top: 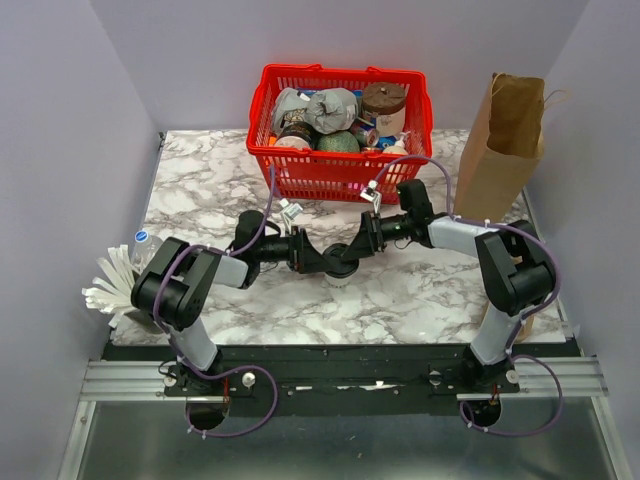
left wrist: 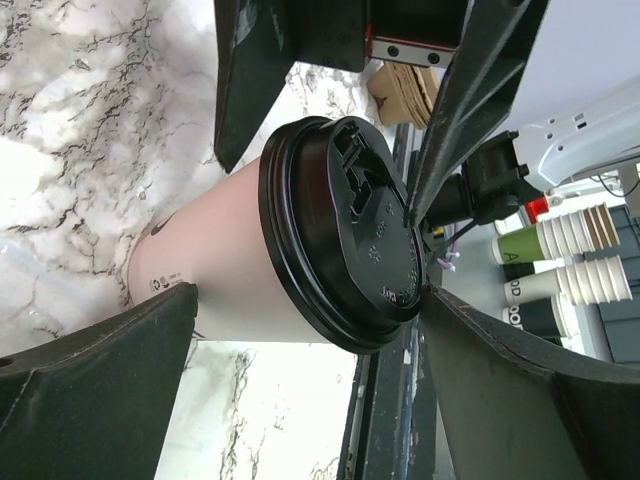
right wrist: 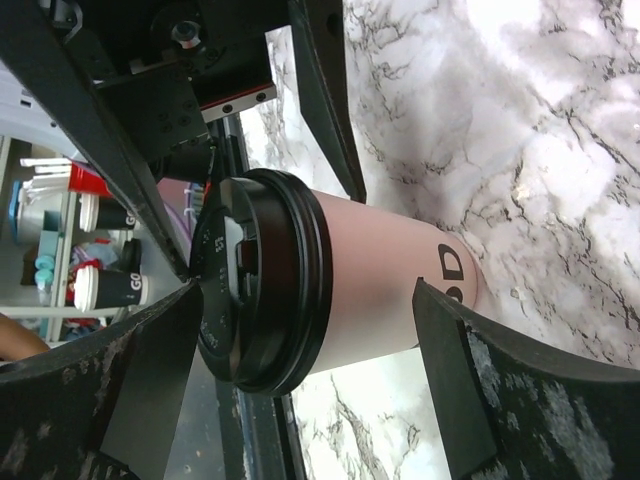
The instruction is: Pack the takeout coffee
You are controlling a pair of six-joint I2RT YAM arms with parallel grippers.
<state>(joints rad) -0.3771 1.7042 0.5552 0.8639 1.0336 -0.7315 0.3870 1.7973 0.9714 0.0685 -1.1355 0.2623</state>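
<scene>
The takeout coffee is a cream paper cup with a black lid, held near the table's middle between both grippers. In the left wrist view the cup lies sideways in the frame. My left gripper has one finger on the cup's body and the other against the lid. In the right wrist view my right gripper spans the cup the same way, with one finger on the lid and one on the body. From above, the left gripper and right gripper meet at the cup.
A red basket full of groceries stands at the back centre. A brown paper bag stands open at the back right. A blue-capped water bottle and a white fanned bundle lie at the left edge.
</scene>
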